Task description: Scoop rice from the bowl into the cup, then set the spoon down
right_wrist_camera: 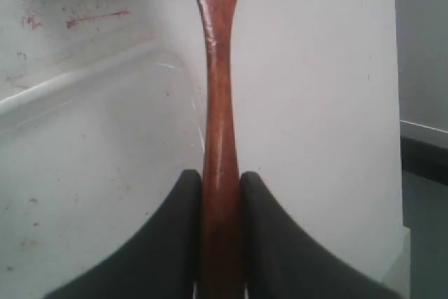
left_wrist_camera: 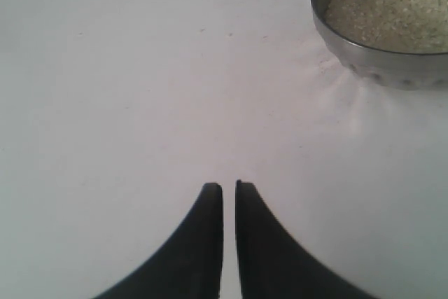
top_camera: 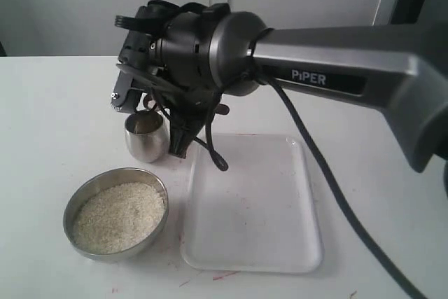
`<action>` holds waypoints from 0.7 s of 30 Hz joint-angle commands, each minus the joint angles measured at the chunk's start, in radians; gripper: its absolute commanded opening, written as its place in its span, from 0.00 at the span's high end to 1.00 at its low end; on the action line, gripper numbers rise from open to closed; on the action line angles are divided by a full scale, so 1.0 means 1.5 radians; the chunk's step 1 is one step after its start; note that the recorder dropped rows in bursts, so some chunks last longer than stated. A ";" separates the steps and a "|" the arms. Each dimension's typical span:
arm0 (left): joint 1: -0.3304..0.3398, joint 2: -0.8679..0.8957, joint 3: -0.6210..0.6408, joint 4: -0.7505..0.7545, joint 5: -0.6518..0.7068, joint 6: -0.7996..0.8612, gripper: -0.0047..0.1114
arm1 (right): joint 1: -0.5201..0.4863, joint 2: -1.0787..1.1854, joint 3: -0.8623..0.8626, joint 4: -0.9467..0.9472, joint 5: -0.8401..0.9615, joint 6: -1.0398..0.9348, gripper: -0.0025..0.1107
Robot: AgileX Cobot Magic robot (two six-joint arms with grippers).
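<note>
Spoon (right_wrist_camera: 218,89) pinched just beside the cup (top_camera: 146,134)
The right end effector (right_wrist_camera: 220,180) clamps its handle lengthwise, above the tray (top_camera: 280,243) edge nearest the cup.

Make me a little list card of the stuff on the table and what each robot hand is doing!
bowl: wide steel, holds rice, next to the tray
cup: small shiny steel, upright, beyond the bowl
tray: pale plastic, red smudges
spoon: brown wood, scoop end mostly out of view
right hand: shut on the spoon's handle, near the cup
left hand: shut, holding nothing, near the bowl
</note>
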State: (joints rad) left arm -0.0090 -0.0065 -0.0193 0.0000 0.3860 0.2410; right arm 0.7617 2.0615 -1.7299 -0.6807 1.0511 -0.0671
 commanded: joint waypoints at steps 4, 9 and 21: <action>-0.003 0.004 0.006 -0.004 0.032 -0.004 0.84 | -0.004 0.000 -0.004 -0.046 -0.018 -0.093 0.98; -0.003 0.004 0.006 -0.004 0.032 -0.004 0.84 | -0.004 0.001 -0.004 -0.088 -0.024 -0.118 0.98; -0.003 0.004 0.006 -0.004 0.032 -0.004 0.84 | -0.004 0.001 -0.004 -0.139 -0.054 -0.239 0.98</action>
State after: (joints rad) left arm -0.0090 -0.0065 -0.0193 0.0000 0.3860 0.2410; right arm 0.7617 2.0672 -1.7314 -0.8477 0.9802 -0.4026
